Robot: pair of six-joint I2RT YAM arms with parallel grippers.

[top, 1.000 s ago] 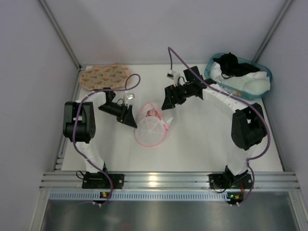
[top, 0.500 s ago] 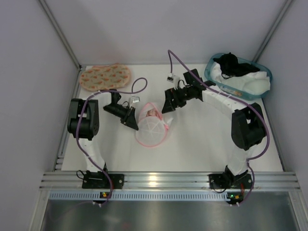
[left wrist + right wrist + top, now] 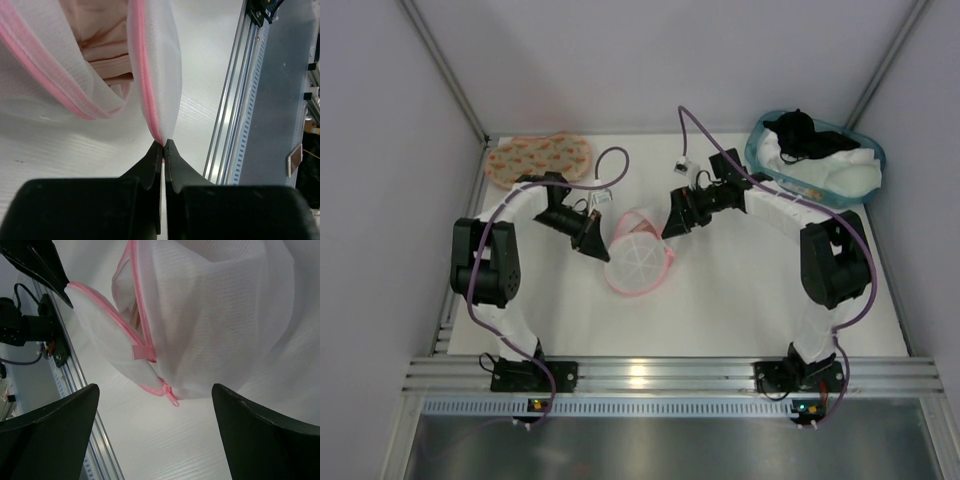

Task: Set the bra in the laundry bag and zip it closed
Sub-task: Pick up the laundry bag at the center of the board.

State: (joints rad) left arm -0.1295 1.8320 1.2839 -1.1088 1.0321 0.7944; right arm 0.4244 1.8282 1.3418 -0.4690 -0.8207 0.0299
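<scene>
Bra [image 3: 106,46] inside laundry bag [image 3: 638,260]; basket [image 3: 752,152] behind, right

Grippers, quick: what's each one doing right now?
Left gripper: closed, pinching the laundry bag at its pink rim.
Right gripper: open, holding nothing.

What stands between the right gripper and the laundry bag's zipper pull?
Nothing visible does. The zipper pull sits exposed at the laundry bag rim, facing the gap between the open right gripper fingers. The left gripper pinches the rim on the opposite side, clear of that path.
</scene>
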